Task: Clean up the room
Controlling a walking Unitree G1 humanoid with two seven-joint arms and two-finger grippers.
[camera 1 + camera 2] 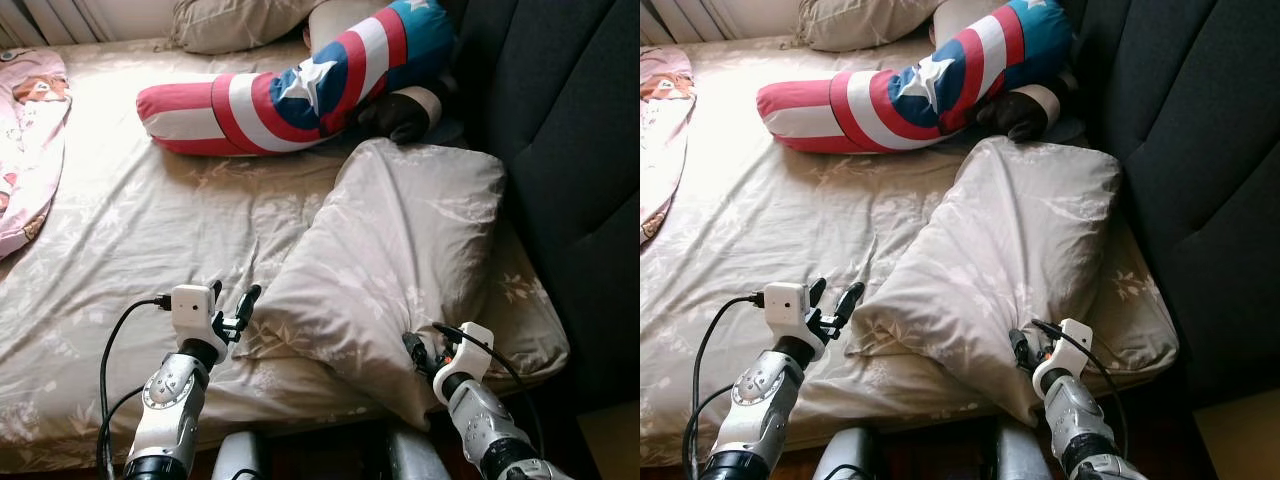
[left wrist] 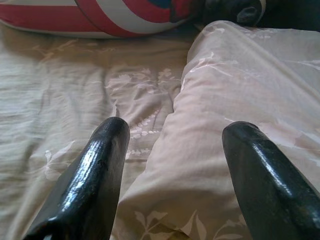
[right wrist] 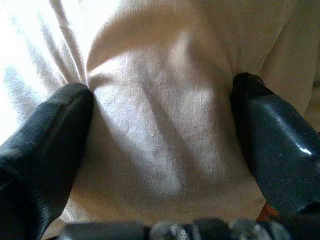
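Fingers of my right gripper (image 1: 418,352) pinched the beige floral pillow (image 1: 400,260) lying on the bed (image 1: 120,230); my left gripper (image 1: 238,308) gaped at its corner, needing closure before lifting.

Beige leaf-print bed (image 1: 150,250) with a matching pillow (image 1: 400,260), a star-striped bolster (image 1: 290,90), a pink blanket (image 1: 25,140).

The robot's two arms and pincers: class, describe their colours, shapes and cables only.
Both arms are silver metal with rounded joint housings. Each wrist carries a white boxy camera block with black cables looping back along the arm. The left pincer and right pincer each end in two long black fingers, glossy and rounded at the tips.
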